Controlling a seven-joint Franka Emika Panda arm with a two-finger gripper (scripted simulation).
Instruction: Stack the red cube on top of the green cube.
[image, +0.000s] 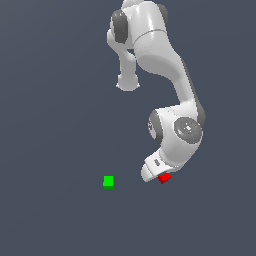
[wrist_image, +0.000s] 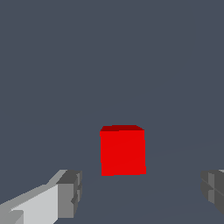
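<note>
The red cube (wrist_image: 123, 150) shows in the wrist view, lying on the grey floor between and just beyond my two fingertips (wrist_image: 70, 192). My gripper (wrist_image: 142, 190) is open, its fingers wide apart and touching nothing. In the exterior view the red cube (image: 164, 177) peeks out from under my white hand, whose fingers are hidden there. The green cube (image: 108, 181) sits alone on the floor, well off toward the exterior view's left of the red one.
My white arm (image: 165, 65) reaches down from the top of the exterior view. Plain grey floor (image: 50, 150) surrounds both cubes.
</note>
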